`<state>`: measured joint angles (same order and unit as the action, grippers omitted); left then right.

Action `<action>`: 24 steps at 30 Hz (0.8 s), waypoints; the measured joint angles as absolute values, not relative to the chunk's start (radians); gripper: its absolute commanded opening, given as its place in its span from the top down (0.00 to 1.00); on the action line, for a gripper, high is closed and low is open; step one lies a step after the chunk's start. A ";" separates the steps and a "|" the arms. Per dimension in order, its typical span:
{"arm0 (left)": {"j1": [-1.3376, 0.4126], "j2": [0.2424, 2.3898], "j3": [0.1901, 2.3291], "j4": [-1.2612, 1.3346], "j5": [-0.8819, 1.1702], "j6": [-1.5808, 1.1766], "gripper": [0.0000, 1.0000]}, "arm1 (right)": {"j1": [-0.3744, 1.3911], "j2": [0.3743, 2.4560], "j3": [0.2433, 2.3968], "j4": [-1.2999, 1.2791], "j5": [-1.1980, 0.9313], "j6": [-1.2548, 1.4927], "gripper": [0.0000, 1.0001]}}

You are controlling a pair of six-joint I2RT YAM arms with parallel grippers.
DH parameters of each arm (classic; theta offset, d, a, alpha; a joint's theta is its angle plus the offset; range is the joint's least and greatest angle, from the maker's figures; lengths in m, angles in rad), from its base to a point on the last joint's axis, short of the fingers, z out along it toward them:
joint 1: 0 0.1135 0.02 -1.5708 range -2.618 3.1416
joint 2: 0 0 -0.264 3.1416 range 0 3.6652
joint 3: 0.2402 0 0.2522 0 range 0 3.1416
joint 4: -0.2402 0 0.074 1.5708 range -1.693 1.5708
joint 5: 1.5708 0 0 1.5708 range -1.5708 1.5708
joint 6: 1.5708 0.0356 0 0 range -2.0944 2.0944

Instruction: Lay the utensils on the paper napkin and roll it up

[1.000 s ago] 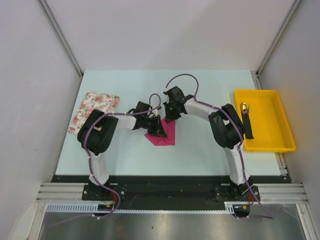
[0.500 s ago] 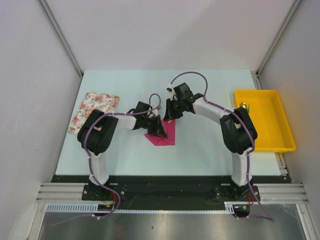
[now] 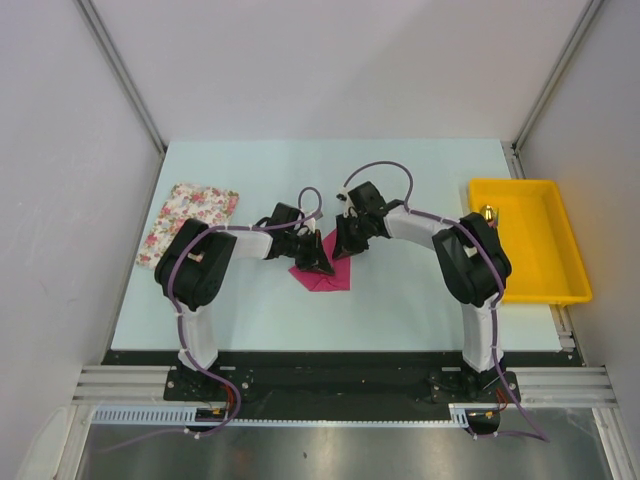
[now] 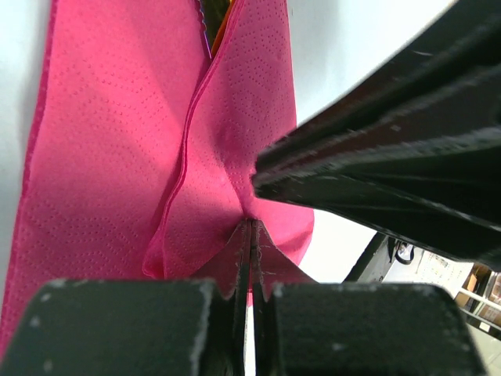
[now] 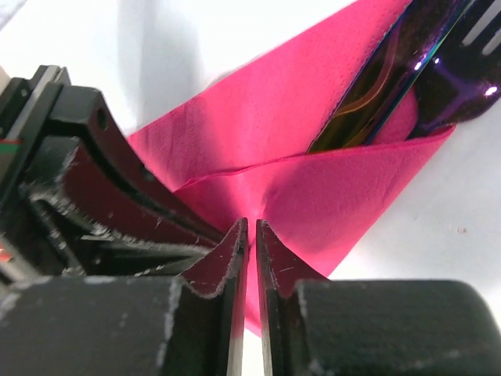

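Sitting in yellow tray (image 3: 545,262): small gold object (image 3: 487,212). Wrist views alone show utensils (image 5: 423,70) inside paper napkin (image 5: 297,117); left gripper (image 4: 250,225) pinches it, right gripper (image 5: 249,227) near-closed, grip unclear.

High overview, wrist views close on napkin (image 4: 102,141)

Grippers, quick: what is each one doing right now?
Left gripper: shut, pinching a fold of the paper napkin.
Right gripper: jaws almost together at the napkin's fold; grip or not cannot be told.
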<state>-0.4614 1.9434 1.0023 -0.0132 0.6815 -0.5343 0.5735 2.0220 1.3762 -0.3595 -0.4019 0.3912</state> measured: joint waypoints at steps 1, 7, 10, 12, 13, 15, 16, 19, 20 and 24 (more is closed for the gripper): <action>-0.461 1.943 1.002 -0.013 0.682 -0.534 1.00 | 0.574 2.027 1.375 -0.353 -0.402 0.393 0.87; -0.461 1.943 1.002 -0.013 0.682 -0.534 1.00 | 0.574 2.041 1.371 -0.322 -0.409 0.405 0.89; -0.461 1.943 1.002 -0.013 0.682 -0.533 0.89 | 0.574 2.054 1.371 -0.313 -0.408 0.407 0.92; -0.459 1.943 1.002 -0.013 0.683 -0.530 0.83 | 0.574 2.071 1.371 -0.309 -0.414 0.408 0.93; -0.458 1.941 1.000 -0.008 0.686 -0.526 0.78 | 0.573 2.072 1.371 -0.309 -0.417 0.408 0.93; -0.451 1.917 0.981 0.010 0.690 -0.514 0.76 | 0.573 2.072 1.370 -0.308 -0.415 0.403 0.94; -0.448 1.901 0.971 0.013 0.689 -0.507 0.75 | 0.574 2.072 1.370 -0.308 -0.415 0.400 0.94; -0.440 1.820 0.935 0.024 0.710 -0.487 0.76 | 0.573 2.072 1.369 -0.307 -0.416 0.395 0.94; -0.440 1.794 0.930 0.028 0.718 -0.484 0.77 | 0.572 2.072 1.369 -0.307 -0.417 0.392 0.94; -0.463 1.747 0.929 0.070 0.749 -0.479 0.83 | 0.572 2.074 1.369 -0.306 -0.419 0.389 0.95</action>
